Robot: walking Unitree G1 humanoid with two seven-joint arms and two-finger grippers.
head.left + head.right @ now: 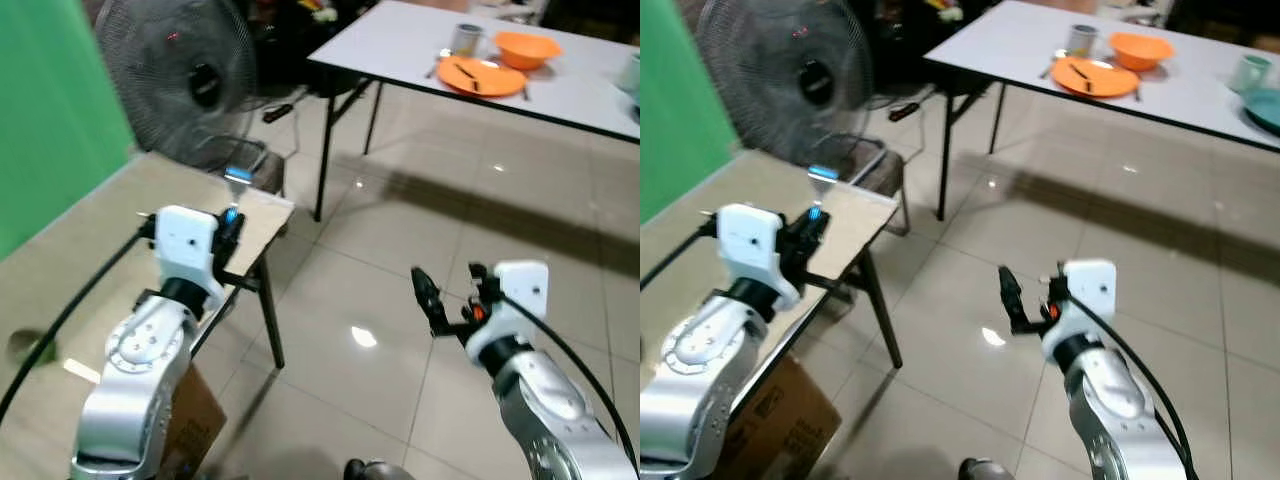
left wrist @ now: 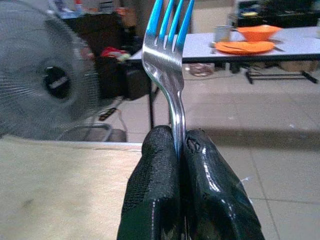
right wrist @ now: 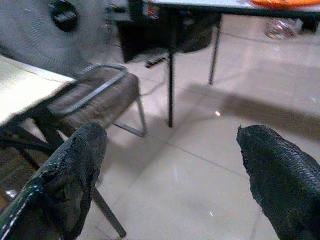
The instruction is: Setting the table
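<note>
Fork (image 2: pixel 170 65), metal, tines blue-lit, pinched by its handle between the two black fingers (image 2: pixel 155 190) of the left gripper (image 1: pixel 232 228); tines point away from the wrist, toward the far room. The left gripper sits above the corner of a beige worktop (image 1: pixel 110 250) at the robot's left. Right gripper (image 1: pixel 450 295) out over bare tiled floor (image 1: pixel 400 260), fingers spread wide, nothing between them. Ahead and to the right, well apart from both arms, a white worktop (image 1: pixel 400 50) carries an orange plate (image 1: pixel 482 76), an orange bowl (image 1: pixel 527 48) and a cup (image 1: pixel 466 39). Standing fan (image 1: pixel 175 75) behind the beige worktop; green wall (image 1: pixel 50 110) at left.
</note>
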